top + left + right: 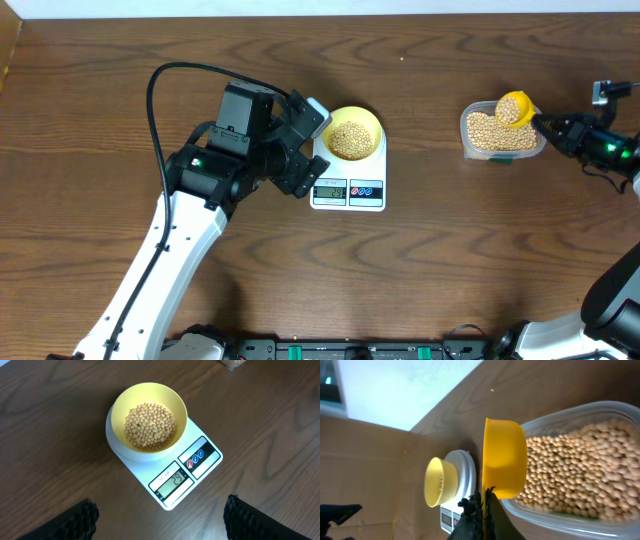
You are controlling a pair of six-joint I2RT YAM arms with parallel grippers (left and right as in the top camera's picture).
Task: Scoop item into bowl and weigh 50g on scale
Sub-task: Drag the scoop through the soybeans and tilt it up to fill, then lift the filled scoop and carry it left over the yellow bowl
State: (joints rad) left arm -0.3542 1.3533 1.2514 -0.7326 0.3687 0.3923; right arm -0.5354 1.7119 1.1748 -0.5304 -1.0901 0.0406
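The pale yellow bowl (353, 135) (149, 421) (440, 481) stands on the white scale (350, 192) (197, 467) (464, 467), with a layer of tan beans (350, 140) (150, 426) in it. My left gripper (308, 150) (160, 520) hovers open just left of the scale, nothing between its fingers (75, 520). At the right, my right gripper (545, 125) (484, 502) is shut on the handle of a bright yellow scoop (514, 108) (504, 457). The scoop hangs over a clear tub (502, 132) (580, 515) full of beans (580, 470).
The scale's display (172, 485) and three round buttons (195, 459) face the front edge. A black cable (165, 85) loops from the left arm. Bare wooden tabletop (430, 260) lies between scale and tub.
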